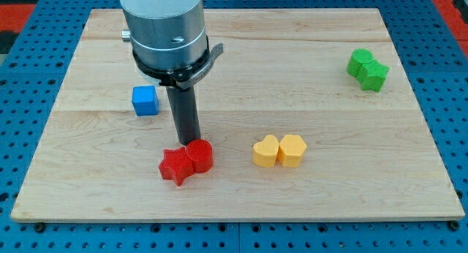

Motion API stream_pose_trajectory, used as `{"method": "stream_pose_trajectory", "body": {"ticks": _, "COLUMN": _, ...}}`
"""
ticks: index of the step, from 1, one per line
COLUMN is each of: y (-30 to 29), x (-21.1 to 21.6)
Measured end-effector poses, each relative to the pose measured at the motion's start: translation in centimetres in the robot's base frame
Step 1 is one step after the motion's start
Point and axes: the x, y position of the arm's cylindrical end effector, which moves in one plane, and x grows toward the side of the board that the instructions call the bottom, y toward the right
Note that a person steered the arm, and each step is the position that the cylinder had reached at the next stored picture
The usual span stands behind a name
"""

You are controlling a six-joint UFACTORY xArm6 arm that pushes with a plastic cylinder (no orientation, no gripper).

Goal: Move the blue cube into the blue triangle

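Camera view shows my tip [191, 142] touching the red blocks [186, 161], right of and nearer than the blue cube [145, 101]. No jaws exist; no blue triangle visible. Approach step: next, reach the cube.

Single camera view; mounting not on record. The view looked down at a steep slant onto the wooden board [241, 48], facing from its near long edge toward its far edge; the board's side edges converged toward the view's top. Range was moderate: the whole board fitted inside the frame, all four corners visible, with a margin of blue perforated table [439, 99] around it. The arm's grey cylindrical housing [162, 23] entered from the view's top, left of board centre, cropped by the frame edge, and stood nearer the lens than the board's far edge, which it partly hid. No second view; nothing shared.
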Motion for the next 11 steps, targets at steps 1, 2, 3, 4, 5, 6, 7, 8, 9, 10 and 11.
{"method": "stream_pose_trajectory", "body": {"ticks": 1, "y": -0.7, "x": 0.0}}
{"method": "stream_pose_trajectory", "body": {"ticks": 2, "y": -0.9, "x": 0.0}}
{"method": "stream_pose_trajectory", "body": {"ticks": 3, "y": -1.3, "x": 0.0}}
{"method": "stream_pose_trajectory", "body": {"ticks": 4, "y": -1.5, "x": 0.0}}
{"method": "stream_pose_trajectory", "body": {"ticks": 5, "y": -1.7, "x": -0.3}}
{"method": "stream_pose_trajectory", "body": {"ticks": 6, "y": -3.6, "x": -1.5}}
{"method": "stream_pose_trajectory", "body": {"ticks": 7, "y": -5.5, "x": -2.4}}
{"method": "stream_pose_trajectory", "body": {"ticks": 8, "y": -5.9, "x": -3.6}}
{"method": "stream_pose_trajectory", "body": {"ticks": 9, "y": -6.7, "x": -4.9}}
{"method": "stream_pose_trajectory", "body": {"ticks": 10, "y": -8.0, "x": -5.4}}
{"method": "stream_pose_trajectory", "body": {"ticks": 11, "y": -9.1, "x": -6.7}}
